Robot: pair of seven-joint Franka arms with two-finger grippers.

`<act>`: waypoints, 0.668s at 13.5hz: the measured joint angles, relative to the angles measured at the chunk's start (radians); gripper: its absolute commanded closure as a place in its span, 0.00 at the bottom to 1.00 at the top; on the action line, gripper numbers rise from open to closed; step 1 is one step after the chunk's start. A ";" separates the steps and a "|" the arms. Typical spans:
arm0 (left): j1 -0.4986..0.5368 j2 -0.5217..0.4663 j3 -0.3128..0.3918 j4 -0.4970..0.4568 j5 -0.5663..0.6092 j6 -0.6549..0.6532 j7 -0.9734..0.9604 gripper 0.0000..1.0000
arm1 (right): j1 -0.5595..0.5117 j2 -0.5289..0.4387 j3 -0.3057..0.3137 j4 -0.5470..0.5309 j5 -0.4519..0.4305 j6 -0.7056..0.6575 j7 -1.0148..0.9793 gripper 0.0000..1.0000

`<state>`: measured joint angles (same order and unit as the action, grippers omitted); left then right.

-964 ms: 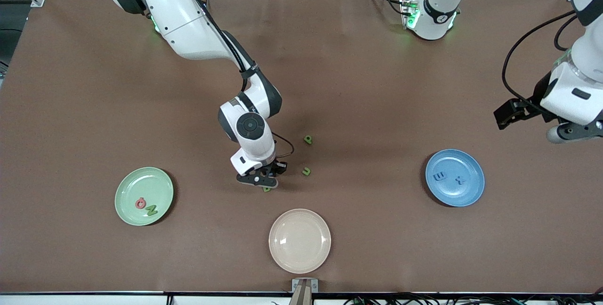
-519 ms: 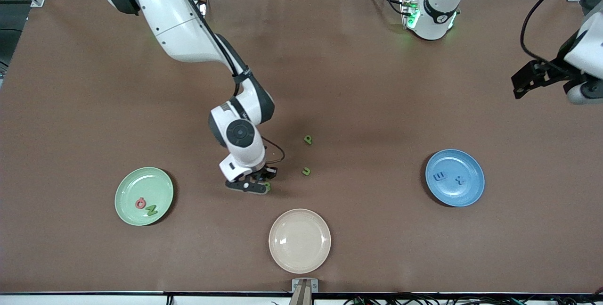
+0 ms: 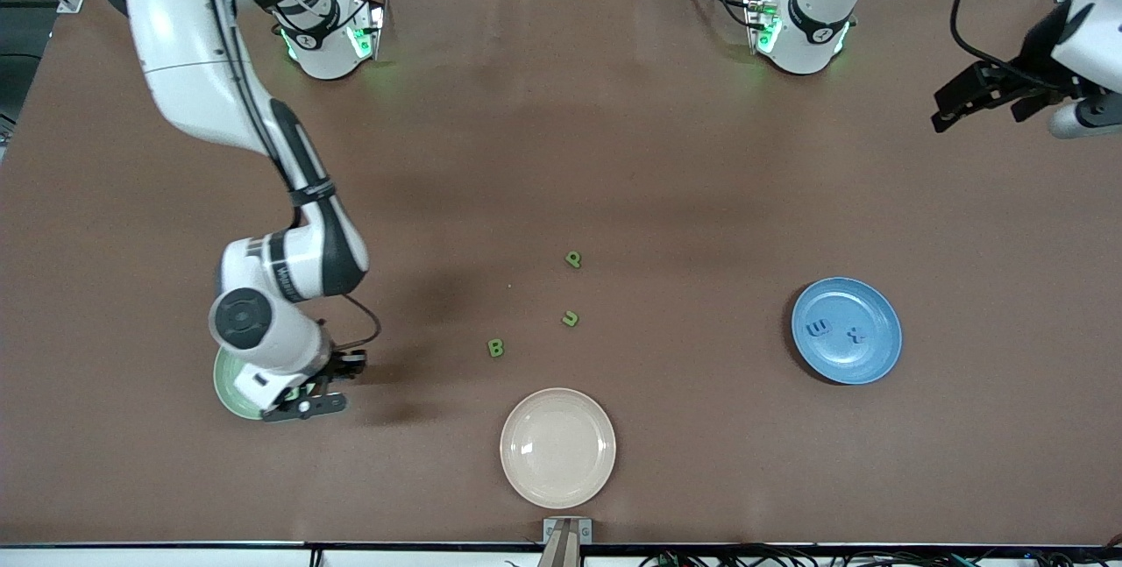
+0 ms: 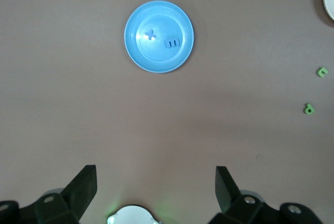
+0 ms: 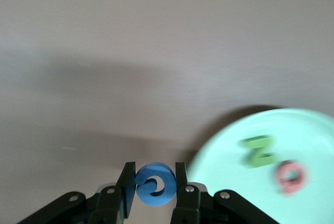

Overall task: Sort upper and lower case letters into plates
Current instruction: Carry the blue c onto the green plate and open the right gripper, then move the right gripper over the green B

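My right gripper (image 3: 308,399) is shut on a round blue letter (image 5: 155,184) and hangs over the table just beside the rim of the mint green plate (image 3: 224,381). The arm hides most of that plate in the front view. In the right wrist view the mint plate (image 5: 313,135) holds a green Z (image 5: 258,151) and a red letter (image 5: 289,176). The blue plate (image 3: 868,304) holds two blue letters (image 3: 819,329) (image 3: 855,336). Three green letters lie loose mid-table: a B (image 3: 496,347), a u (image 3: 571,318) and a P (image 3: 573,259). My left gripper (image 3: 973,98) is open and empty, high up, waiting.
A cream-beige plate (image 3: 557,447) lies empty near the front edge, nearer to the camera than the loose letters. The left wrist view shows the blue plate (image 4: 156,59), two of the green letters (image 4: 323,71) (image 4: 309,109) and my left gripper (image 4: 155,179) spread wide.
My right gripper has swung from beside the green B at mid-table over to the mint plate's rim, carrying the blue letter. My left gripper has risen and drawn back from the blue plate.
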<state>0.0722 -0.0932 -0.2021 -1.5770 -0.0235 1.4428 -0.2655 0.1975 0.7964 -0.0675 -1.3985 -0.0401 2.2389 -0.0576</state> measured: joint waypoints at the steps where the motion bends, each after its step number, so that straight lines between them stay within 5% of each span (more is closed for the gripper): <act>1: -0.013 -0.007 0.000 -0.010 0.000 0.003 -0.007 0.00 | -0.032 0.000 0.000 0.000 0.000 0.000 -0.078 0.79; 2: -0.021 -0.010 0.001 -0.015 0.000 0.007 -0.007 0.00 | -0.059 0.000 0.001 -0.001 0.000 0.000 -0.144 0.64; 3: -0.023 -0.010 0.001 -0.017 0.000 0.009 -0.007 0.00 | -0.080 0.002 0.001 -0.003 0.000 0.001 -0.193 0.28; 4: -0.023 -0.010 0.002 -0.017 0.000 0.011 -0.004 0.00 | -0.094 0.004 0.001 -0.005 0.000 0.007 -0.218 0.03; 9: -0.023 -0.010 0.003 -0.019 0.002 0.014 0.008 0.00 | -0.088 0.013 0.028 -0.007 0.004 0.051 -0.208 0.01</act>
<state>0.0490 -0.1035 -0.1991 -1.5957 -0.0219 1.4568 -0.2576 0.1097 0.8094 -0.0392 -1.4059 -0.0361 2.2903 -0.2655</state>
